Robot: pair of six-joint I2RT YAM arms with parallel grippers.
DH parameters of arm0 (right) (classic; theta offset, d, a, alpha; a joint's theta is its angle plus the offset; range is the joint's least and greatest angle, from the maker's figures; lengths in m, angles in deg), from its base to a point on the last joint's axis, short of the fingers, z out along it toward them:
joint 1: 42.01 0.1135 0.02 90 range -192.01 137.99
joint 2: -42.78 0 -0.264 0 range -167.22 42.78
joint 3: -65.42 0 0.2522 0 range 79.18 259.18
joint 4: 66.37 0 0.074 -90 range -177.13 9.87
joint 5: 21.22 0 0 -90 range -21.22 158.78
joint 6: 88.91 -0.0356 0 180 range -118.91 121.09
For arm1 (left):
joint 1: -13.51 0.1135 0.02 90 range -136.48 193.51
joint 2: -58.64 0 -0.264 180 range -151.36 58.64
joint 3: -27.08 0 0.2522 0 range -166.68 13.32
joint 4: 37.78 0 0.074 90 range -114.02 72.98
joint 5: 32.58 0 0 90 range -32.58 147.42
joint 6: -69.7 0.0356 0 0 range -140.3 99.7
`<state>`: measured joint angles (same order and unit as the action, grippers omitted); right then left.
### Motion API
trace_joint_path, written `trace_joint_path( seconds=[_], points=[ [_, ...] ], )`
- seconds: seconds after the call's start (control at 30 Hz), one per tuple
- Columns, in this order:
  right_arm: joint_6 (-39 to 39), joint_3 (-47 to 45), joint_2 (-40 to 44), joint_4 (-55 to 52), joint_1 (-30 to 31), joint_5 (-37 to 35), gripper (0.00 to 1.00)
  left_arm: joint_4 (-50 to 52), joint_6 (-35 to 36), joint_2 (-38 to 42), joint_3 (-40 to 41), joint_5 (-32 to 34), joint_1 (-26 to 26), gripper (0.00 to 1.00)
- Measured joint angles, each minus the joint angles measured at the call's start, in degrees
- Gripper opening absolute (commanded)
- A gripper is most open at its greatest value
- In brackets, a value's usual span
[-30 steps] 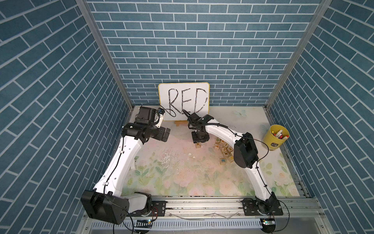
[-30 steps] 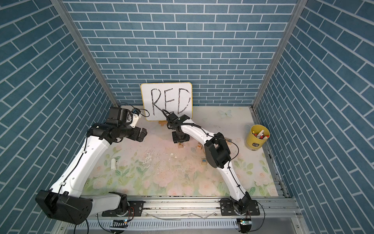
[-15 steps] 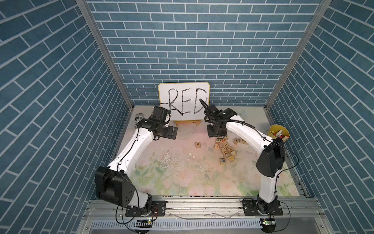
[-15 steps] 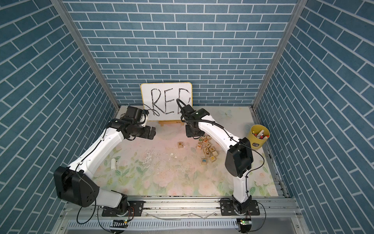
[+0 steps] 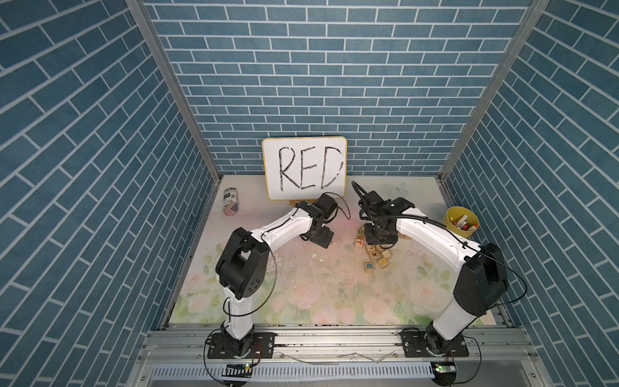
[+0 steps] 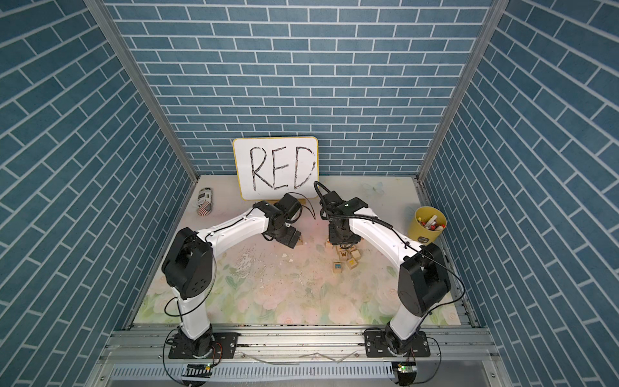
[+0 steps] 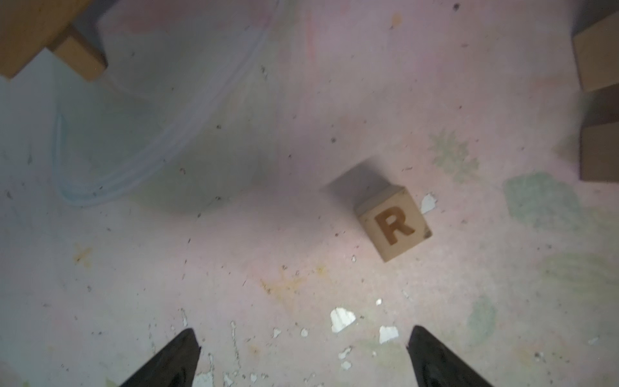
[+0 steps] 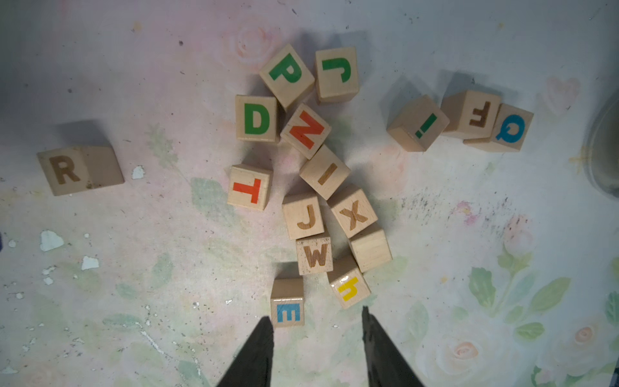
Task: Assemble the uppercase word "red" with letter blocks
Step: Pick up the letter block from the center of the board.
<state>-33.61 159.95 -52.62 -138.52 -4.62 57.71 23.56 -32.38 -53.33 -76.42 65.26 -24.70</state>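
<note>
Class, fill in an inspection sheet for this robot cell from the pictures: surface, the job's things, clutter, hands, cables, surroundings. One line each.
Surface: floral mat, worn, with white flakes and specks.
Job's things: R block lies alone, apart from the pile; D block in the pile, touching the N block; E block at the pile's edge.
Clutter: other letter blocks, yellow cup of markers, small patterned object by the wall.
Hands: left hand open, holding nothing; right hand partly open above the mat, holding nothing.
Cables: black cables run along both arms.
Surroundings: blue brick-pattern walls; whiteboard reading RED.
</note>
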Motion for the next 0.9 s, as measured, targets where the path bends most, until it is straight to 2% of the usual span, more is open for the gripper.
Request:
trace_joint_path(
  seconds=[0.17, 0.3, 0.53, 0.9],
  points=[
    [0.0, -2.82, 2.75, 0.52, -0.37, -0.26, 0.45, 0.28, -2.93, -4.55, -7.82, -1.05, -0.39, 0.97],
    [0.02, -4.24, 4.44, 0.61, -1.14, -0.17, 0.45, 0.85, -5.16, -7.43, -11.02, -1.95, -1.25, 0.97],
    [0.02, -8.11, 5.29, 1.66, -2.1, -0.02, 0.45, 1.88, -7.96, -11.28, -10.67, -3.19, -2.75, 0.95],
    [0.04, -8.59, 5.18, 3.67, -2.64, 0.79, 0.44, 2.16, -9.38, -11.5, -9.81, -2.97, -2.69, 0.89]
  ],
)
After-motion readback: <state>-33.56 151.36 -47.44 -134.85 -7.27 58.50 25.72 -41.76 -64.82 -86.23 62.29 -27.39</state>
